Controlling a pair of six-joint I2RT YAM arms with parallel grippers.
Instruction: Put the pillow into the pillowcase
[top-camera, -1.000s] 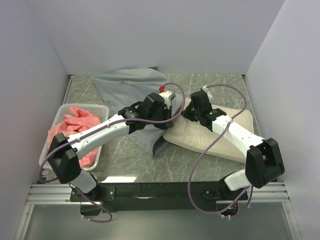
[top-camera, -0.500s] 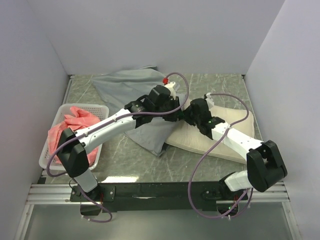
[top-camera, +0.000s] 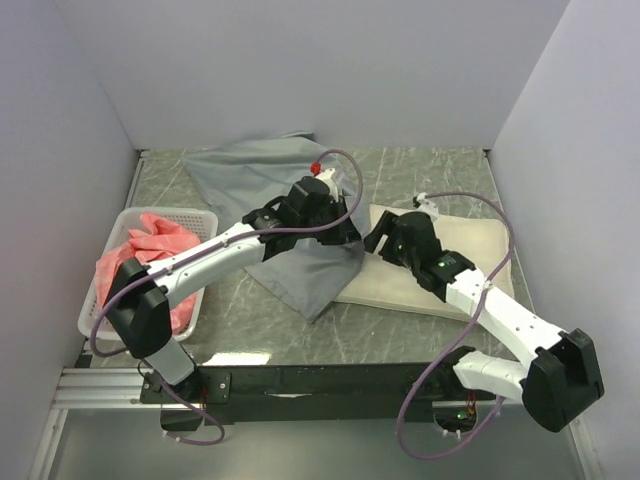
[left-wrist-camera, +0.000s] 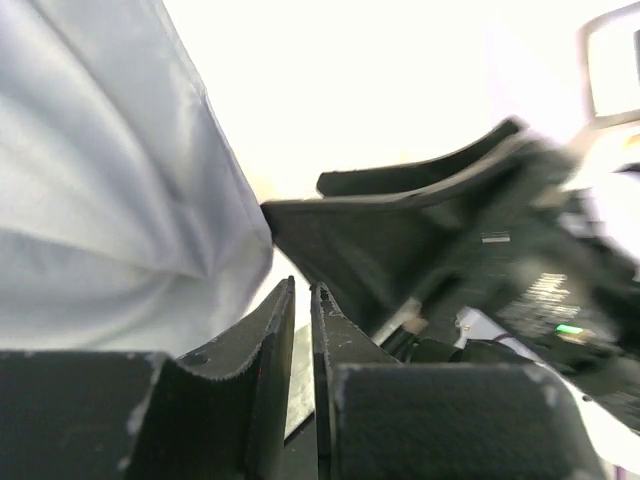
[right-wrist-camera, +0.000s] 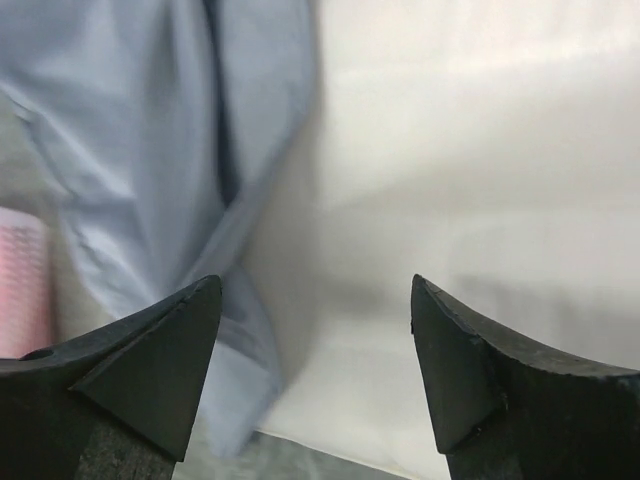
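grey smooth pillowcase (top-camera: 250, 178) w/ creases overlaps flat rect. cream pillow (top-camera: 466, 236).

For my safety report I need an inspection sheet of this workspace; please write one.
Surface: green marbled table.
Job's things: cream pillow lying flat; grey pillowcase crumpled, meeting one end of it.
Clutter: white basket holding pink cloth.
Grippers: left gripper shut beside the pillowcase, no cloth seen between its fingers; right gripper open above the pillow.
Cables: purple cables loop from both arms, one over the pillow.
Surroundings: plain white walls; nothing else seen.
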